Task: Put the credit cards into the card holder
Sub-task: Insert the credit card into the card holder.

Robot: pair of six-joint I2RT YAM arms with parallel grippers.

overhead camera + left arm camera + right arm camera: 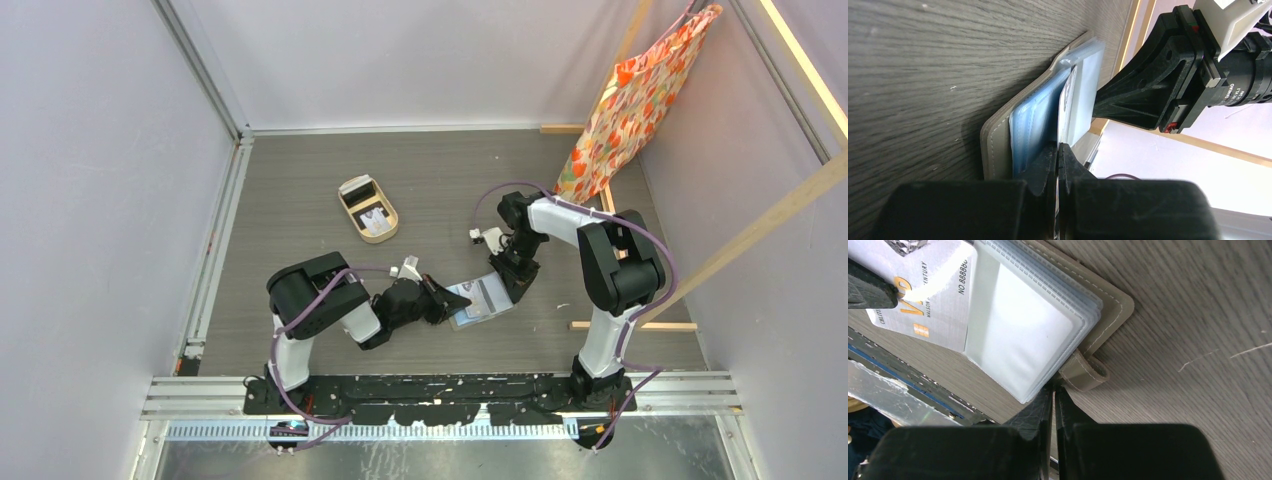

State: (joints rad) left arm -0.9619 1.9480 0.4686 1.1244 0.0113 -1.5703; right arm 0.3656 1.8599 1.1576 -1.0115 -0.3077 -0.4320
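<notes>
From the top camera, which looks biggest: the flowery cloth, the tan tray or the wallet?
1. Flowery cloth, clearly largest.
2. Tan tray and card holder look about the same. The card holder is partly covered, so I won't rank them.

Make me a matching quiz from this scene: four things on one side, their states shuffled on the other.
1 left tool
2 right tool
3 card holder
4 tan tray

A lying open on the table
B pinching a clear sleeve
C holding spare cards
D pinching a silver card

Pairs: 1-D, 2-B, 3-A, 4-C
</notes>
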